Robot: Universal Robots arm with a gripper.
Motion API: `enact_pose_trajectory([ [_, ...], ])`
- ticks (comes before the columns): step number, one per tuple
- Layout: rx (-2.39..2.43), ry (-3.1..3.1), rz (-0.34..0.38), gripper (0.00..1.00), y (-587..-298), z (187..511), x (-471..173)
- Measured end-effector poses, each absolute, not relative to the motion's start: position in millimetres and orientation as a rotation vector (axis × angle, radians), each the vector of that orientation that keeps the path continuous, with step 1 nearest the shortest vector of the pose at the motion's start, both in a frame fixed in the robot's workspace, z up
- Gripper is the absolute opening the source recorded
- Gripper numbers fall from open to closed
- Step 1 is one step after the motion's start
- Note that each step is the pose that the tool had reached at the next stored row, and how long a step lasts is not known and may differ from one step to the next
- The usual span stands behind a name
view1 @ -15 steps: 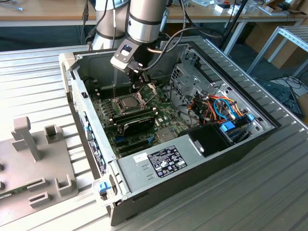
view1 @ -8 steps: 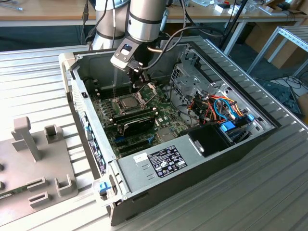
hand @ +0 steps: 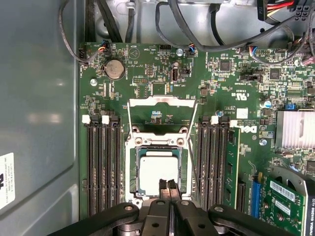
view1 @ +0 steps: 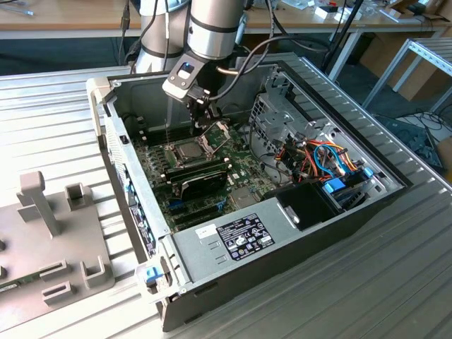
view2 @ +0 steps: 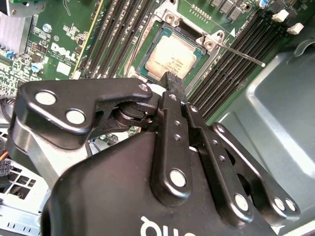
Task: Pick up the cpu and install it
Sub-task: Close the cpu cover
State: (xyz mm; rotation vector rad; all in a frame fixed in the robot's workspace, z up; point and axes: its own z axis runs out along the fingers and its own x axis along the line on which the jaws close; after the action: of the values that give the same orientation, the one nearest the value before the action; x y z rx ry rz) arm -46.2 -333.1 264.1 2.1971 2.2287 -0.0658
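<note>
The cpu, a small square chip with a silver-grey top, lies flat in the socket of the green motherboard inside the open computer case. My gripper hangs just above the chip's edge, its two black fingers pressed together with nothing between them. The hinged metal socket frame stands open beside the chip, and its thin lever sticks out free. In the exterior view the gripper hovers over the cpu, close to the case's back wall.
Memory slots flank the socket on both sides. A long black module lies across the board near the socket. The power supply and a drive cage with coloured cables fill the case's front and right. A grey fixture stands outside it.
</note>
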Motion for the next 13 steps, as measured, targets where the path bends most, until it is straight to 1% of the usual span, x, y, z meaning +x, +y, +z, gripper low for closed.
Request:
enact_pose_trajectory([
  [13, 2.197, 2.229, -0.066, 0.11, -333.1, 269.7, -46.2],
])
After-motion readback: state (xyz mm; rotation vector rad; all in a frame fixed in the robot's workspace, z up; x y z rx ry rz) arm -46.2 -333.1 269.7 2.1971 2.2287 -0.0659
